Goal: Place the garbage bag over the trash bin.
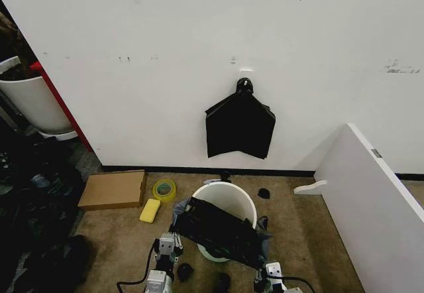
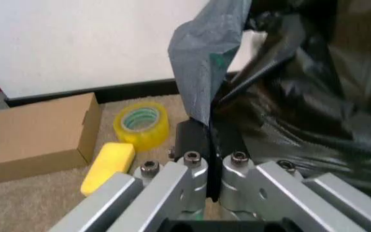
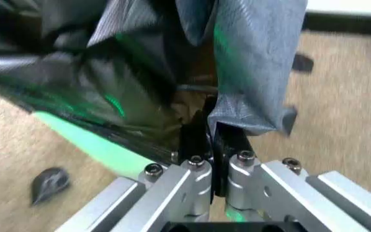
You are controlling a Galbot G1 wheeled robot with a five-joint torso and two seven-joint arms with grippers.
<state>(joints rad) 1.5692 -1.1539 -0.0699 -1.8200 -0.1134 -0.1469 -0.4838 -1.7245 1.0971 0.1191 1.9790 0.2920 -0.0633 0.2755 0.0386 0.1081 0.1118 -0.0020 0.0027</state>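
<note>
You have no readable writing here. The bag (image 1: 218, 230), glossy, black and crinkled, drapes across the bin (image 1: 228, 200) rim. Left tool (image 2: 209, 140) pinches its edge at 8 o'clock; right tool (image 3: 211, 135) pinches it at 4.

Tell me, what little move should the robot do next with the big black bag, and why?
Probably carry the garbage bag a bit farther toward the wall. The left gripper and right gripper each pinch an edge of it, and it drapes across only the near side of the trash bin; the far rim is uncovered.
</note>
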